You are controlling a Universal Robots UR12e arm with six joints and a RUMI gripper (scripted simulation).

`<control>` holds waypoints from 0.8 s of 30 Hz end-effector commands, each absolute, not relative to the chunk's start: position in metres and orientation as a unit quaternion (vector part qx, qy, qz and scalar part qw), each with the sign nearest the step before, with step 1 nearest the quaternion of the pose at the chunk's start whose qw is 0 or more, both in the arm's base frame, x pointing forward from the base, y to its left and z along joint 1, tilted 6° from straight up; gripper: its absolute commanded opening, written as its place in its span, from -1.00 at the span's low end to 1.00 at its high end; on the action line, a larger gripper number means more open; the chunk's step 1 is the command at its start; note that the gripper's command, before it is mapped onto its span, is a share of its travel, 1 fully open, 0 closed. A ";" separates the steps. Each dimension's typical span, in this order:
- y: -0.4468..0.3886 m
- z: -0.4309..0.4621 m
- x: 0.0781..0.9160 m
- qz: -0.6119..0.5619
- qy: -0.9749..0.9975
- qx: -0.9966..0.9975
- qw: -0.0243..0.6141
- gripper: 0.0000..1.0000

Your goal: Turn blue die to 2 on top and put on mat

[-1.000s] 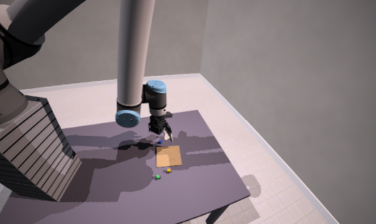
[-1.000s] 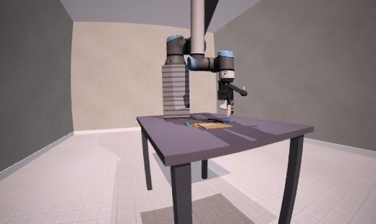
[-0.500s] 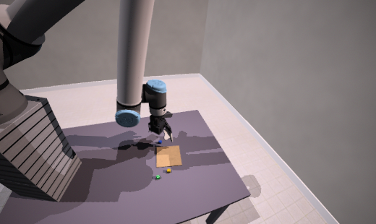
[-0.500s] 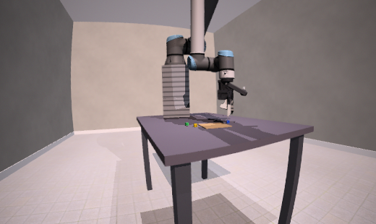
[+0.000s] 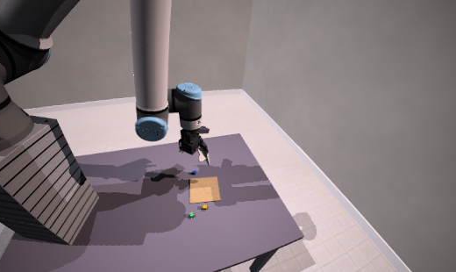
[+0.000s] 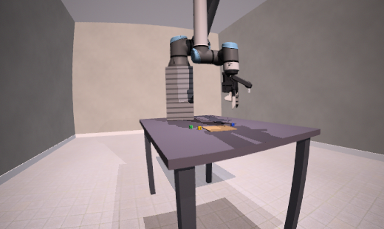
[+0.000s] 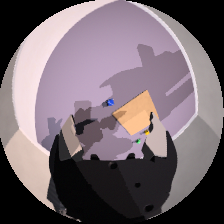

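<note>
Top: gripper (image 5: 204, 159) above blue die (image 5: 194, 172).

A mat (image 5: 204, 189) lies on the table (image 5: 250, 219). One die (image 5: 194, 172) sits just beyond its far edge, off it. Two more dice (image 5: 204, 207) (image 5: 191, 215) sit side by side near its opposite edge.

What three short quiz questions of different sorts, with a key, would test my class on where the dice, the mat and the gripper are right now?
1. True or false: the small blue die lies on the tan square mat.
2. Which two dice sit off the mat's edge opposite the blue die?
   A. green and yellow
   B. red and white
3. Fill in: the black two-jaw gripper is ___ and holds nothing.

Key:
1. False; it rests on the purple table beside the mat.
2. A: small green die, small yellow die.
3. open
</note>
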State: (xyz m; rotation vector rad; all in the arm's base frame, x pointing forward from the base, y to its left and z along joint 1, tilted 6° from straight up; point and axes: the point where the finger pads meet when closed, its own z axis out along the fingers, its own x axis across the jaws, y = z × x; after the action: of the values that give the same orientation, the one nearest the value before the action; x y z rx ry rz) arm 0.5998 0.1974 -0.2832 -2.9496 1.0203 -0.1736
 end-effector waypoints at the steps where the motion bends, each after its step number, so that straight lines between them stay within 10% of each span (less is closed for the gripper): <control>1: 0.198 -0.253 0.597 -0.056 0.326 -0.944 0.008 1.00; 24: 0.199 -0.220 0.593 -0.056 0.326 -0.944 0.008 1.00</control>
State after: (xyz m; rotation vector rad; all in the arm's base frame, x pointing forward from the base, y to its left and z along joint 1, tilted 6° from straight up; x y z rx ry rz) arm 0.5929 0.1987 -0.2202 -2.9500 1.0204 -0.1725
